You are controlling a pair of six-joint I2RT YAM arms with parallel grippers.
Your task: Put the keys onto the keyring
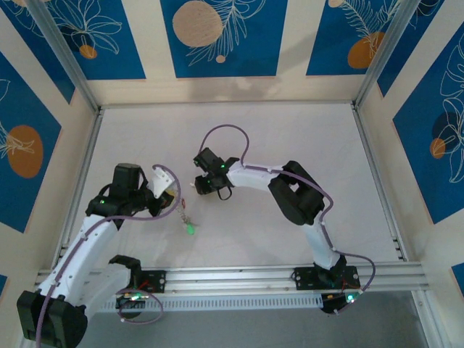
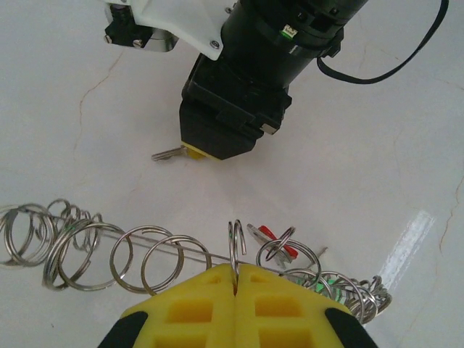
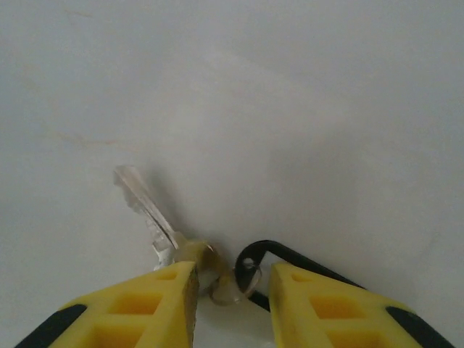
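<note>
White tabletop (image 1: 290, 138), matte, with hairline cracks; blue wall panels (image 1: 217, 36) with leaf outlines and orange discs.

From above: both arms bent inward, tips close together left of the table's middle. Left gripper (image 1: 174, 194) tilted down, a small bunch dangling below it, ending in a green tag (image 1: 190, 229). Right gripper (image 1: 198, 186) pointed left toward it, elbow raised.

Left wrist view, finer detail: yellow blocky fingers pressed together on the keyring (image 2: 145, 237), a thin grey wire strung with many shiny split rings (image 2: 174, 264), one ring edge-on right at the seam. Red tag (image 2: 279, 243) among the rings to the right. Opposite, the right gripper's black blocky body nose-down near the table, silvery key (image 2: 168, 154) poking out sideways.

Right wrist view: fingers apart, flanking the key's head and a pale tag (image 3: 214, 272); flat toothed blade angled up-left. Firm grip or not: cannot tell. Black key tag beside one finger.
</note>
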